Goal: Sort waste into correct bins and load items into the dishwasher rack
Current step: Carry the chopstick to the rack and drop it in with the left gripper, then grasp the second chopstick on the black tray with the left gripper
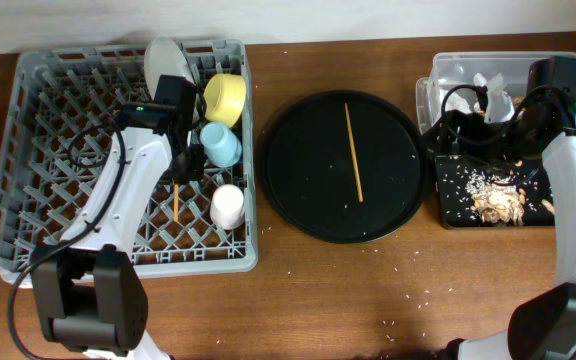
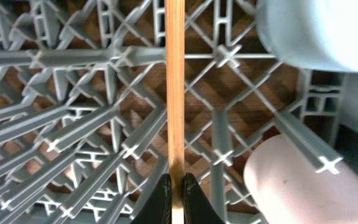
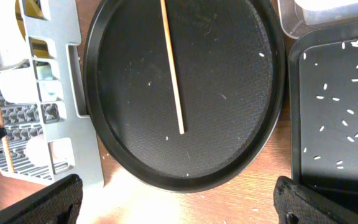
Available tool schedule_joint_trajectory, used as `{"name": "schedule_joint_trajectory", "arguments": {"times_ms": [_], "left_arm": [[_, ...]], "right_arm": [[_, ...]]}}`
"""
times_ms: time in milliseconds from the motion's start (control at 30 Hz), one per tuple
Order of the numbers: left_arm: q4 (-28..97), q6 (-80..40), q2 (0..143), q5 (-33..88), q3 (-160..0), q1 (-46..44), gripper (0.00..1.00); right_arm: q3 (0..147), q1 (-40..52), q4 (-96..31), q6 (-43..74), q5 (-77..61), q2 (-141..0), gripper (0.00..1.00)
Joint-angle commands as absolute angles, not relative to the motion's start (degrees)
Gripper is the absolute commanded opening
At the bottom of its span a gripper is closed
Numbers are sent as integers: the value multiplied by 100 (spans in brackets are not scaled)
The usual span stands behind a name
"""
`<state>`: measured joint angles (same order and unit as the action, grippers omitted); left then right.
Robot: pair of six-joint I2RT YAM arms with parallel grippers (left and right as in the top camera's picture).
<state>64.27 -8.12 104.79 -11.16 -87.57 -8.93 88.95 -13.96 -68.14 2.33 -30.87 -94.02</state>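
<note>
My left gripper is clamped tight on a wooden chopstick, which runs straight toward 12 o'clock over the dishwasher rack lattice. The pinkish-white cup lies at 4 o'clock and the light blue cup at 2 o'clock, both in the rack. Farther off, my right gripper hangs with its fingers spread wide, holding nothing. The second chopstick lies at 12 o'clock from it on the round black tray.

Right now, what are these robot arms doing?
The left gripper is pinching one wooden chopstick over the dishwasher rack, beside the plate, yellow bowl, blue cup and white cup. The other chopstick lies on the round black tray. The right gripper hangs open by the clear tub, holding nothing.
</note>
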Motion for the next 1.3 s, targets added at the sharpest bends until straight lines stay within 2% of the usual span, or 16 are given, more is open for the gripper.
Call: {"name": "schedule_joint_trajectory", "arguments": {"times_ms": [0, 33, 100, 133, 300, 467, 700, 800, 933, 1267], "left_arm": [[6296, -762, 10481, -875, -8724, -893, 13], [6250, -762, 10481, -873, -8724, -893, 36], [6169, -762, 10481, -875, -8724, -893, 55], [6123, -762, 10481, -875, -8724, -893, 57], [6250, -762, 10481, -766, -9247, -1094, 56], [6351, -1234, 10514, -427, -10420, -2106, 57], [5057, -2453, 11738, -207, -10420, -3439, 57], [4283, -2567, 12241, -8, -10420, -3828, 57], [3924, -2615, 12707, -23, -10420, -4154, 57], [3634, -2611, 13137, -60, -10420, -4329, 56]], "right_arm": [[8877, -1389, -6816, 174, -3055, -9411, 99], [8877, -1389, -6814, 174, -3055, -9413, 99], [8877, -1389, -6814, 174, -3055, -9411, 99], [8877, -1389, -6816, 174, -3055, -9413, 98], [8877, -1389, -6816, 174, -3055, -9413, 98], [8877, -1389, -6816, 174, -3055, -9411, 98], [8877, -1389, -6816, 174, -3055, -9413, 98], [8877, -1389, -6816, 174, -3055, -9413, 98], [8877, -1389, -6814, 174, -3055, -9413, 99], [8877, -1389, -6816, 174, -3055, -9413, 98]]}}
